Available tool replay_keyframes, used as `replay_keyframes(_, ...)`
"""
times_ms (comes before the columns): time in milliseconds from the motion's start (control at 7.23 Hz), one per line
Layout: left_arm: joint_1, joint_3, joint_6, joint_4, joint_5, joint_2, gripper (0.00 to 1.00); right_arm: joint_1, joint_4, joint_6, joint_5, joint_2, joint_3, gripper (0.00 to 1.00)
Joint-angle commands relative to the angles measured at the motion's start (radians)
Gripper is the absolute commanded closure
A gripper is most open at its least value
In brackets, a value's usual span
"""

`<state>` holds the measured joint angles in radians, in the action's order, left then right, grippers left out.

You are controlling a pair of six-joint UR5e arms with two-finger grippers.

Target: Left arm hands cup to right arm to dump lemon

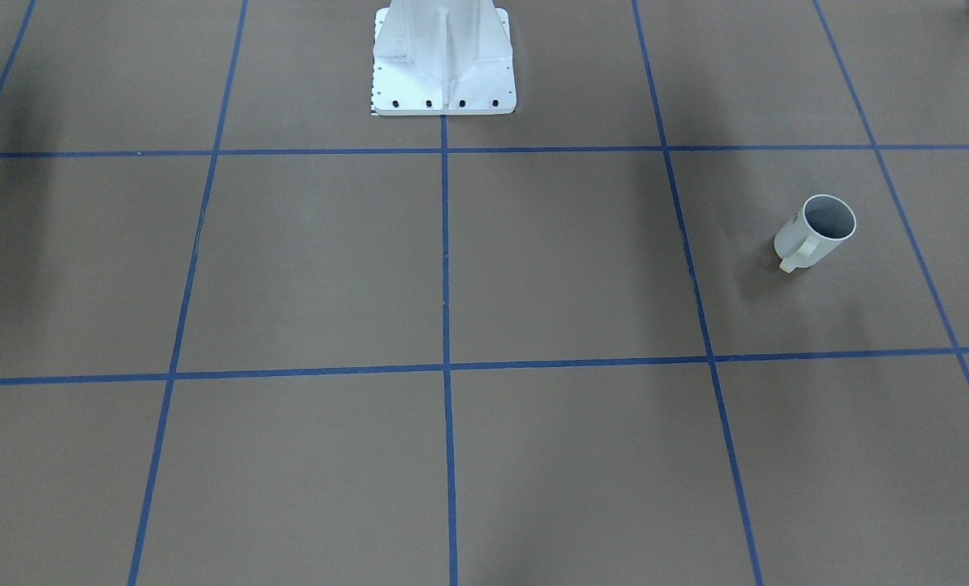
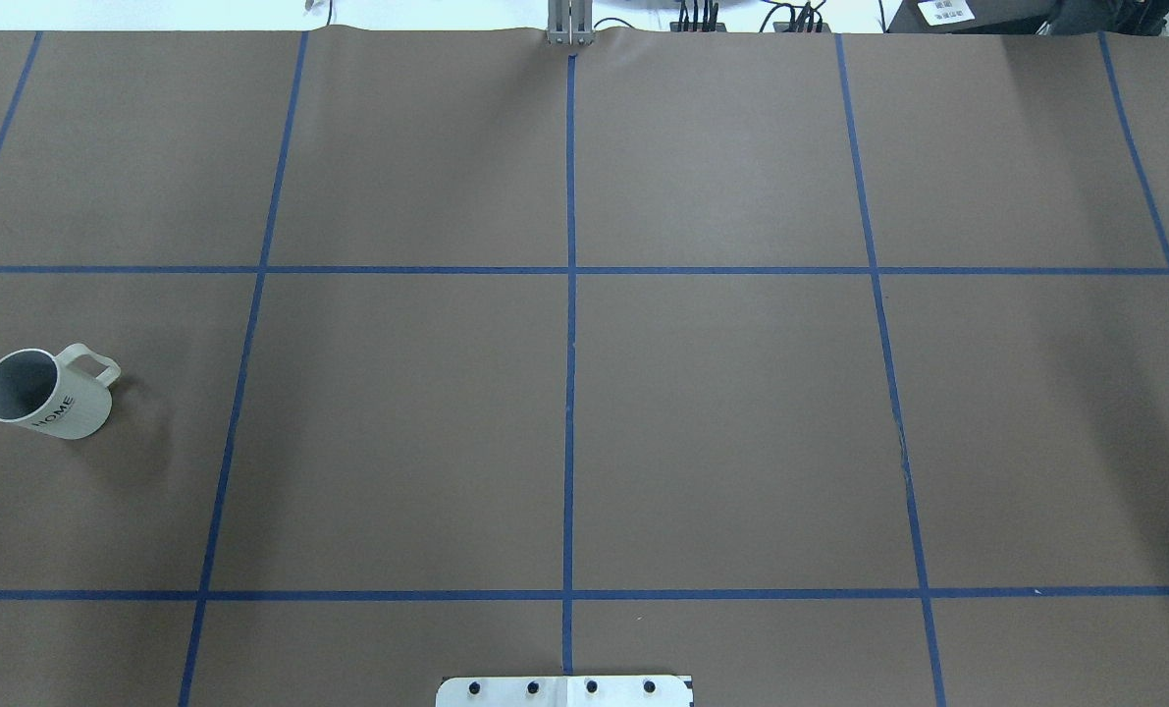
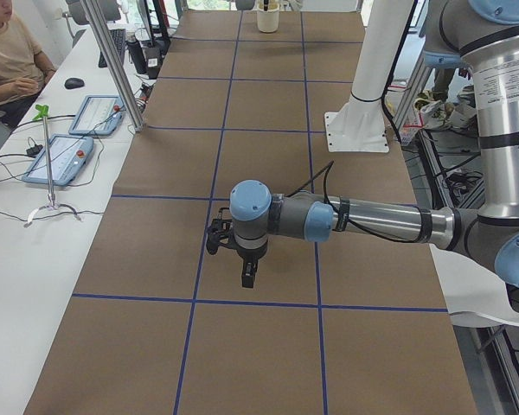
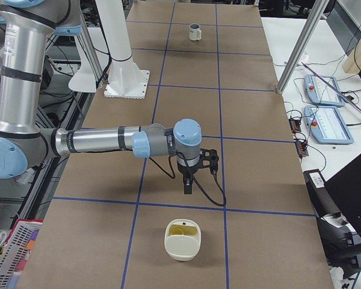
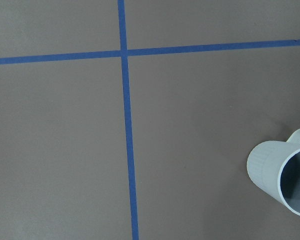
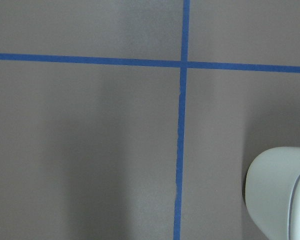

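Overhead exterior coverage places the cup [image 2: 44, 393] upright on the table [image 2: 721, 432], and in the left wrist-mounted view it is caught only at the lower right corner, off to one side of the left gripper [image 3: 247, 278], whose jaws cannot be judged as spread or closed. Farther right, the right gripper [image 4: 188, 186] is held pointing down above the table, its jaws equally impossible to judge. The lemon [image 4: 182, 229] is seen just beyond it toward the table's right end, inside a cream container [image 4: 182, 250].
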<state>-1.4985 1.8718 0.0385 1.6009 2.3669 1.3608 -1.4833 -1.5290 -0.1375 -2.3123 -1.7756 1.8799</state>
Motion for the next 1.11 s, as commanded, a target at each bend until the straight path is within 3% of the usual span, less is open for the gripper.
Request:
replay_keyframes(0, -0.011, 0.0, -0.003, -0.002, 0.008, 0.0, 0.0, -0.002, 0.0, 0.001, -0.002, 0.005, 0.004, 0.0)
replay_keyframes(968, -0.011, 0.107, -0.002, -0.015, -0.005, -0.016, 0.0, -0.014, 0.0, -0.002, -0.002, 0.021, 0.016, 0.0)
